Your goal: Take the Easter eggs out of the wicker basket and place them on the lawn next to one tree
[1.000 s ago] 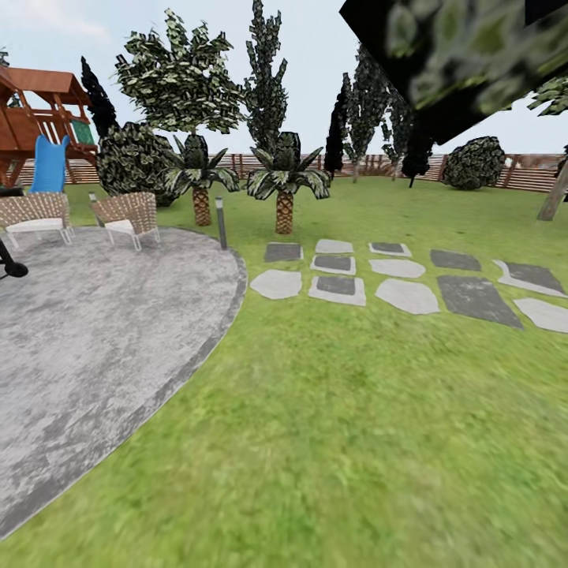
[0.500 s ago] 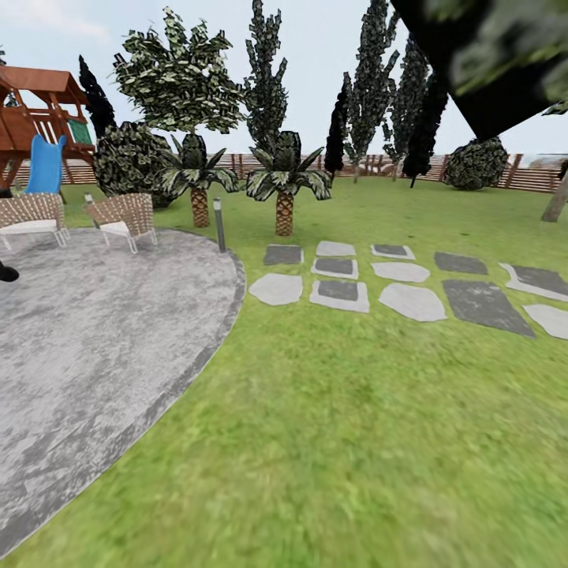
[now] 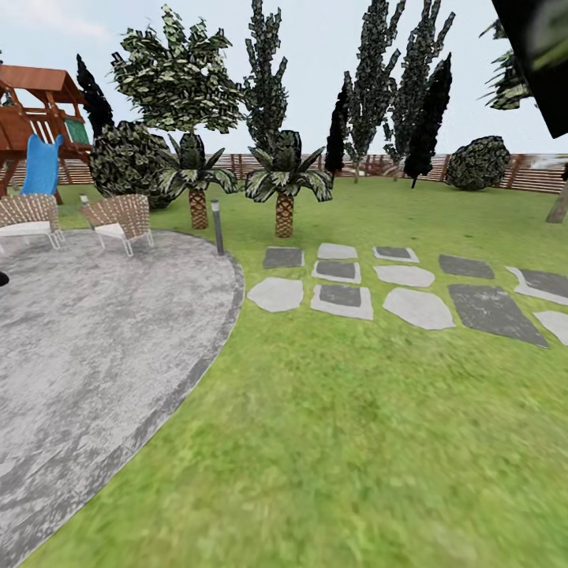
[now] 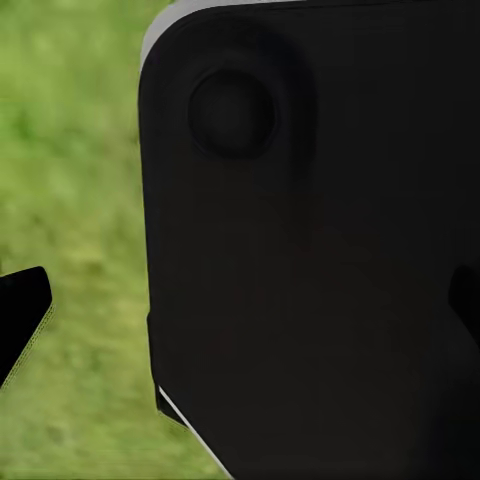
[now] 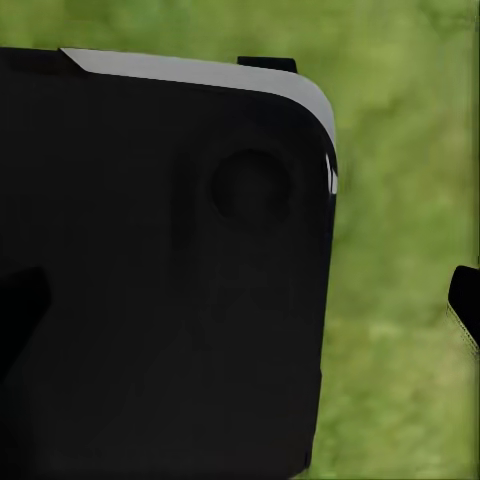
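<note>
The Easter eggs and the wicker basket are out of view. The head view looks over the mottled green lawn [image 3: 355, 426] of the garden toward the slatted wooden fence [image 3: 530, 178]. A leaning pale trunk [image 3: 558, 203] stands at the far right edge. In the left wrist view my left gripper [image 4: 240, 310] is open over grass, its dark fingertips [image 4: 22, 318] far apart, with a black part of the robot between them. In the right wrist view my right gripper [image 5: 240, 300] is open too, one fingertip [image 5: 466, 298] at the edge, holding nothing.
Grey stepping stones [image 3: 418, 308] lie ahead to the right and a round paved area [image 3: 95, 339] to the left, with two wicker chairs [image 3: 118, 219]. Two short palms [image 3: 284, 189], a lamp post [image 3: 216, 227], a playset [image 3: 35, 110] and a round bush [image 3: 476, 162] stand further back. Dark foliage [image 3: 544, 55] hangs overhead.
The whole picture has shifted, so the camera has moved. The dark overhead foliage has slid out toward the upper right corner, uncovering the tall dark trees behind it.
</note>
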Robot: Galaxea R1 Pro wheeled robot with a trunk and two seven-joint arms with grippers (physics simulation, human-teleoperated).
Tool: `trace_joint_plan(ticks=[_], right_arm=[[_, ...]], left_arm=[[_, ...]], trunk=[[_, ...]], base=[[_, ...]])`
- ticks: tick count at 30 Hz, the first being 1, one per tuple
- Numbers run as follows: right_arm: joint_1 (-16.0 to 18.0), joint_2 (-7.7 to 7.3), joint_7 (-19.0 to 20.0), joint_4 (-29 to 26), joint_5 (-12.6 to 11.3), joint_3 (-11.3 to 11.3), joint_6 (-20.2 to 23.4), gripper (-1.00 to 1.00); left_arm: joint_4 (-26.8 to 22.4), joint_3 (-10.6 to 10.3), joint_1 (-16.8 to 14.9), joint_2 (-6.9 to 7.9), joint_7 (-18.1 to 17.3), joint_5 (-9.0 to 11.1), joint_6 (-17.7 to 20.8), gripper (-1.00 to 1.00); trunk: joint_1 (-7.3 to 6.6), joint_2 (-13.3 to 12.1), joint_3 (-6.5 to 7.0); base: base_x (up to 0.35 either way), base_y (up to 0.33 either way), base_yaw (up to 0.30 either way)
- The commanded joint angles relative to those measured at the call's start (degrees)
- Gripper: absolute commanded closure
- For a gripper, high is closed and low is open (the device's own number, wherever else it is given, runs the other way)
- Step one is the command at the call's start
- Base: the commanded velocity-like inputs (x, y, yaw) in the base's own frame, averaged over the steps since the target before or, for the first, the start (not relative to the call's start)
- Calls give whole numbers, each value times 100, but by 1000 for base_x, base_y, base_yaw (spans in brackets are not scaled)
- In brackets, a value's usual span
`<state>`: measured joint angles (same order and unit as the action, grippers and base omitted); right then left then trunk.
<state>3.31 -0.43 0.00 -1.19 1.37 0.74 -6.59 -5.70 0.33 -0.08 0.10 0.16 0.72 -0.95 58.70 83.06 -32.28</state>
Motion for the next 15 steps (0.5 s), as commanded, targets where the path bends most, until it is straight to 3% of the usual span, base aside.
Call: trace_joint_plan(ticks=[1, 15], right_arm=[[3, -1, 0, 5, 14, 5, -18, -100], [3, -1, 0, 5, 14, 5, -18, -100]], left_arm=[[-1, 2, -1, 1, 2, 8, -10, -100], [-1, 2, -1, 0, 2, 8, -10, -100]], trunk=[[3, 2, -5], [3, 2, -5]], base=[[328, 0, 0], [328, 0, 0]])
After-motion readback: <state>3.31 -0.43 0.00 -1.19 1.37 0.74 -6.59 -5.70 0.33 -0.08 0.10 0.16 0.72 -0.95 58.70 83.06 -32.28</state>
